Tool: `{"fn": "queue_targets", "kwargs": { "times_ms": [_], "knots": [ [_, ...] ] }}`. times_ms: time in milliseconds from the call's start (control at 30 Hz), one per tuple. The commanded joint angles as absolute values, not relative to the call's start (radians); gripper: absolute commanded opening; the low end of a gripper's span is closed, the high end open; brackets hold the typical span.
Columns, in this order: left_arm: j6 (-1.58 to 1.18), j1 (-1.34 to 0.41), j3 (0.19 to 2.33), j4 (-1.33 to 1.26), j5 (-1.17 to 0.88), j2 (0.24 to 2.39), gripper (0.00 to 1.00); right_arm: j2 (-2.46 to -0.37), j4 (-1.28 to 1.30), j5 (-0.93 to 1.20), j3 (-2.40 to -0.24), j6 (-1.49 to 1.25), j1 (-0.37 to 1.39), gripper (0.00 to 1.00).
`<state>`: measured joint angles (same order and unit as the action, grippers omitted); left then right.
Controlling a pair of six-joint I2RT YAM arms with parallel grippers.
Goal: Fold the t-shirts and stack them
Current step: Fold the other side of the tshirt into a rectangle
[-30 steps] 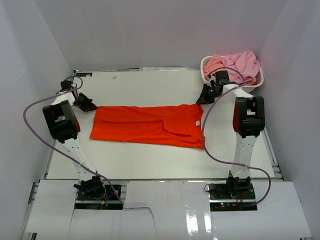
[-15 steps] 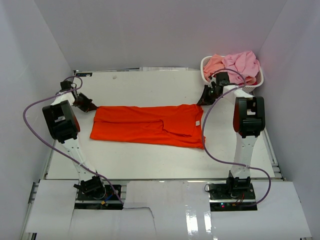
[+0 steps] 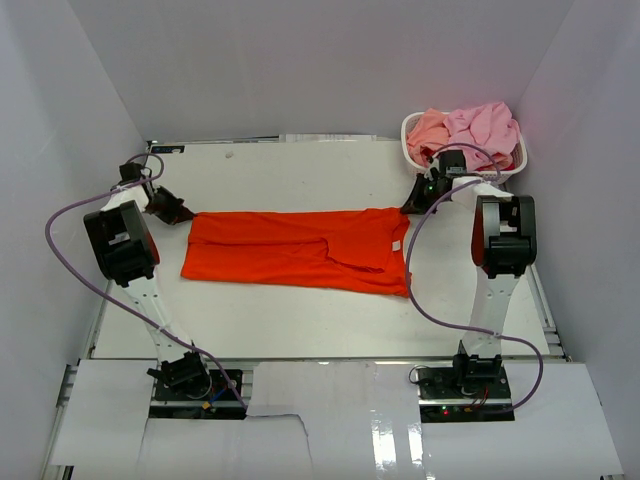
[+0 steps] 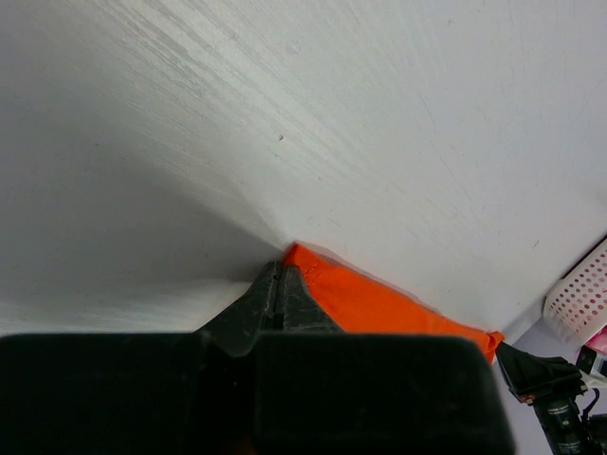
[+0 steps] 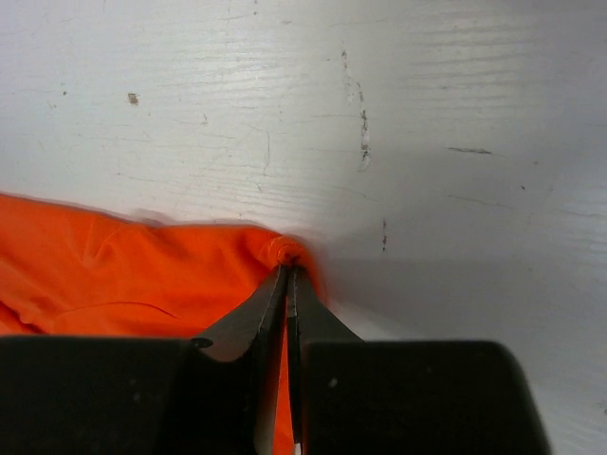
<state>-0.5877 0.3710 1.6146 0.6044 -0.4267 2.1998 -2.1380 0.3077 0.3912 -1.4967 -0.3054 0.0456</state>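
With the left hand (image 3: 168, 208), pinches the far left corner of the orange shirt (image 3: 300, 250), low at the worktop (image 3: 300, 170) near its left edge. With the right hand (image 3: 413, 203), pinches the shirt's far right corner, bunching the cloth (image 5: 123, 275) into a small knot at the tips. Grips with both hands clenched tight, no gap in either wrist view (image 4: 283, 277) (image 5: 287, 272). Has the shirt spread flat, left to right across the middle of the worktop, with fold lines along its length. Has a white basket (image 3: 411, 128) at the far right corner, just beyond the right hand, heaped with a pink shirt (image 3: 487, 124) and a peach shirt (image 3: 428, 128).
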Motion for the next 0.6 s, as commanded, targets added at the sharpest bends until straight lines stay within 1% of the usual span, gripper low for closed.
{"fn": "queue_targets", "kwargs": {
  "times_ms": [0,167,433,567],
  "knots": [
    [-0.58,0.382,1.591,0.606,-0.376,2.184,0.0,-2.092,0.302,0.35,-1.46,-0.344,0.029,0.08],
    [-0.586,0.387,1.579,0.6,-0.382,2.18,0.0,-2.077,0.272,0.342,-1.433,-0.365,0.026,0.08],
    [-0.607,0.39,1.552,0.578,-0.39,2.169,0.0,-2.022,0.172,0.296,-1.319,-0.448,0.026,0.08],
    [-0.607,0.399,1.552,0.577,-0.393,2.171,0.0,-2.025,0.169,0.291,-1.319,-0.449,0.022,0.08]
  ]
}}
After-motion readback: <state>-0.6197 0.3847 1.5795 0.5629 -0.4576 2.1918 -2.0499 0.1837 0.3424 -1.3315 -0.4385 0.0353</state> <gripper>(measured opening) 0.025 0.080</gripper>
